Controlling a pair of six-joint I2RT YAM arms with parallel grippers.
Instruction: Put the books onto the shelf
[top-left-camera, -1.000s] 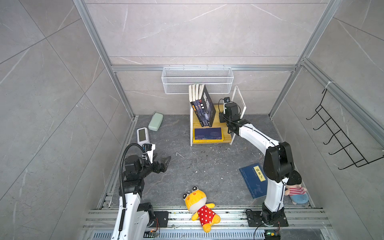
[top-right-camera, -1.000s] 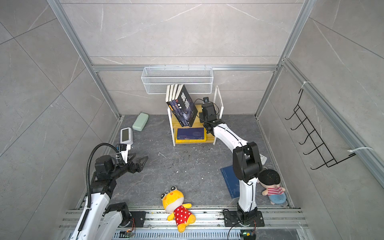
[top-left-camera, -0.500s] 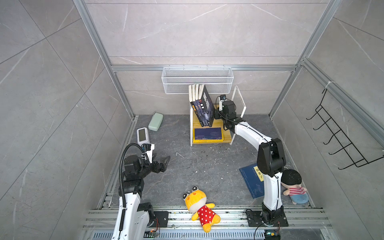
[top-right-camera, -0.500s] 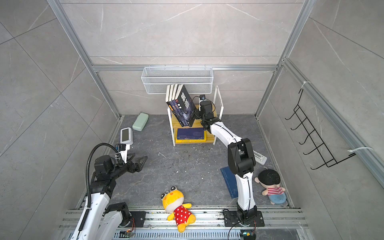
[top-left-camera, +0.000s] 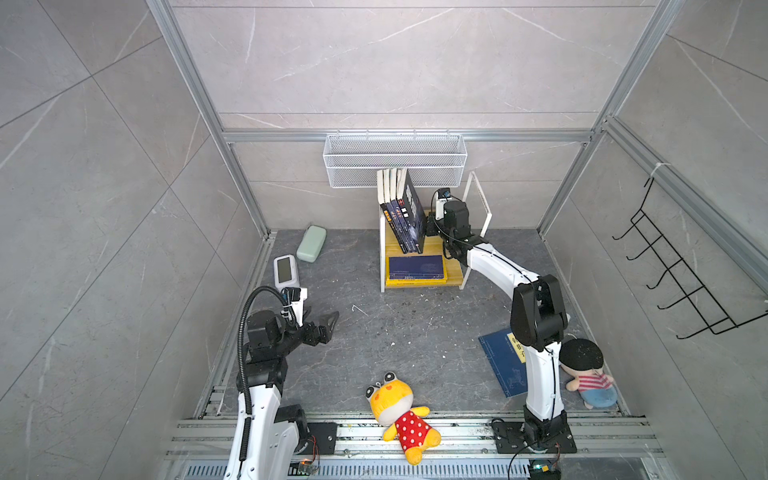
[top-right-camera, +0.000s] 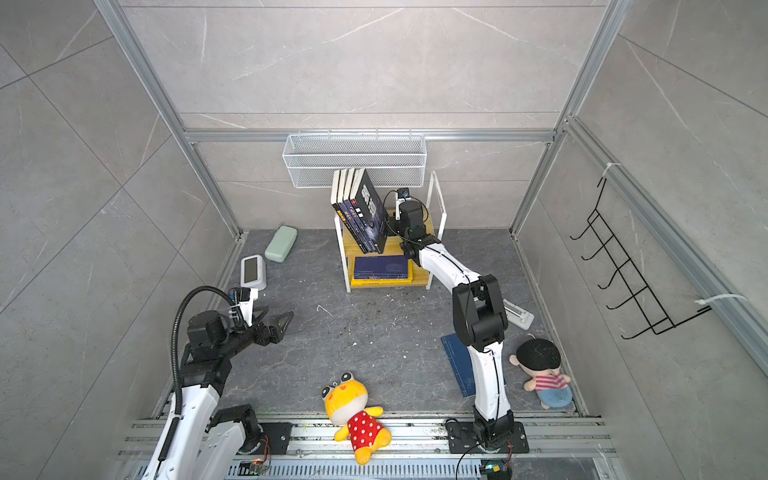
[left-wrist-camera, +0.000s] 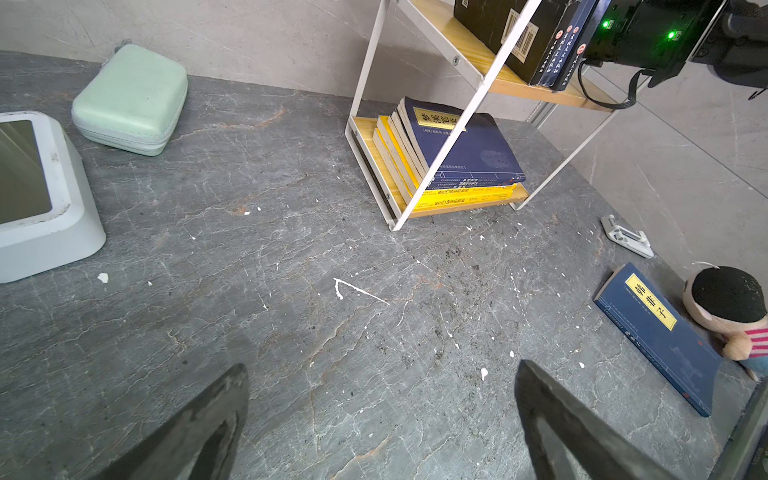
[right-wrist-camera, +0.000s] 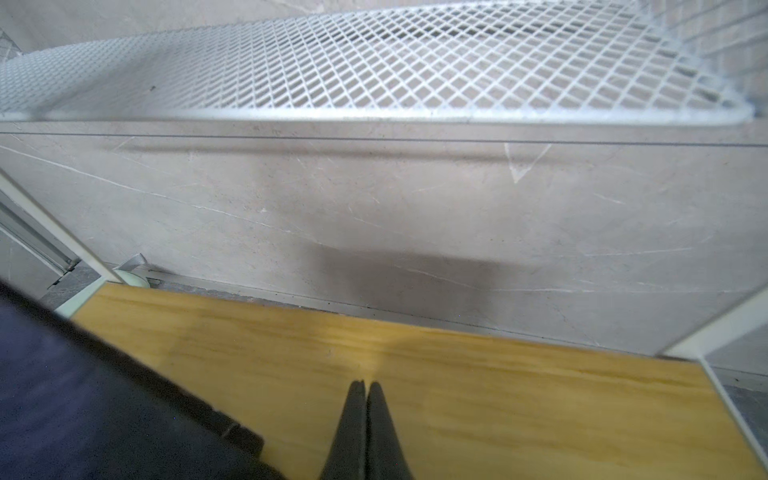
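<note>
white-framed wooden shelf (top-left-camera: 454, 277): navy books (top-left-camera: 409, 220) lean above, room beside them, maybe five stacked below; right gripper (right-wrist-camera: 365, 386) pinched empty, left gripper (left-wrist-camera: 382, 365) agape.

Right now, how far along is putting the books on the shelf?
Done: on the shelf, a row of books stands on top and a flat stack lies below. In hand: nothing; the right gripper is shut, empty, beside the row; the left gripper is open, empty. Left: one blue book on the floor by the right arm.
</note>
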